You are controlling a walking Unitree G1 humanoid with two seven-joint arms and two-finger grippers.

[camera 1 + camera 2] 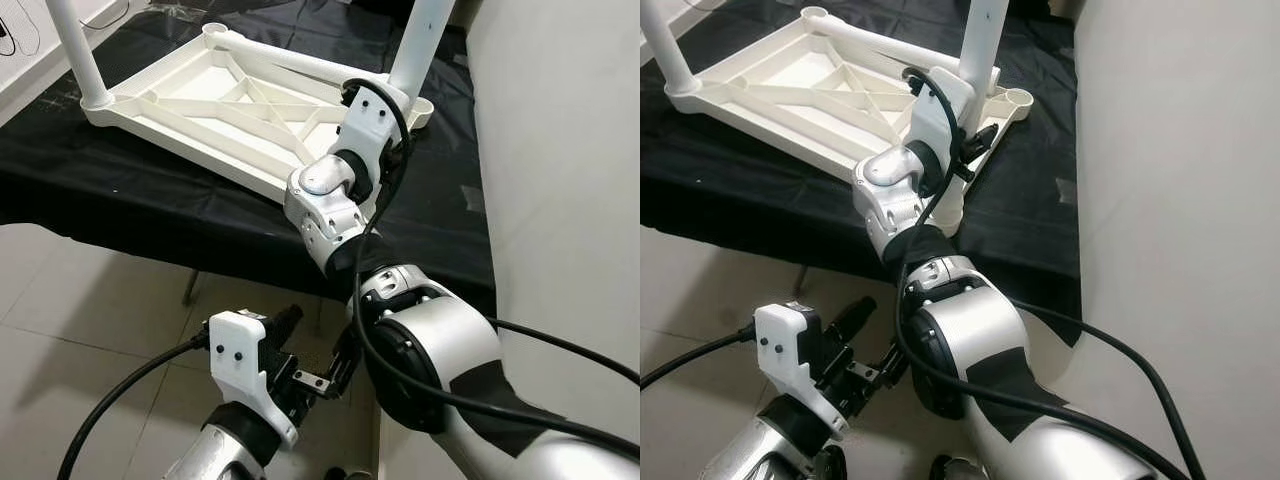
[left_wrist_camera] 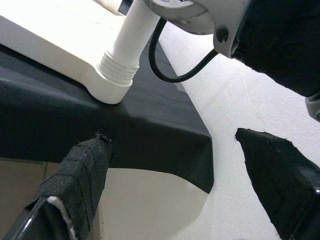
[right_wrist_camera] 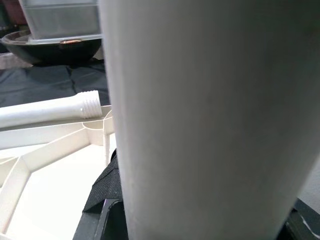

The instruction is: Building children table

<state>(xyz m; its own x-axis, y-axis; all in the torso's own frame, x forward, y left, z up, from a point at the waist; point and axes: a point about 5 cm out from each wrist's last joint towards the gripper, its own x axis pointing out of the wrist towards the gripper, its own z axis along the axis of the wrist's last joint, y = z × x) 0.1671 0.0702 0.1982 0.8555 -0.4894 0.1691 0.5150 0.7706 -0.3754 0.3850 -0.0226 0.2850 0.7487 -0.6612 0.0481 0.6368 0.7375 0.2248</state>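
White plastic table top lies upside down on the black cloth; at its near-right corner the right gripper clasps the upright leg, while the left gripper hangs spread, low and near.

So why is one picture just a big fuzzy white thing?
Right wrist view: the table leg sits so close to the camera it blurs; the loose leg behind looks sharper. Left wrist view: the open left pincer has soft-edged fingers. Eye views are evenly lit.
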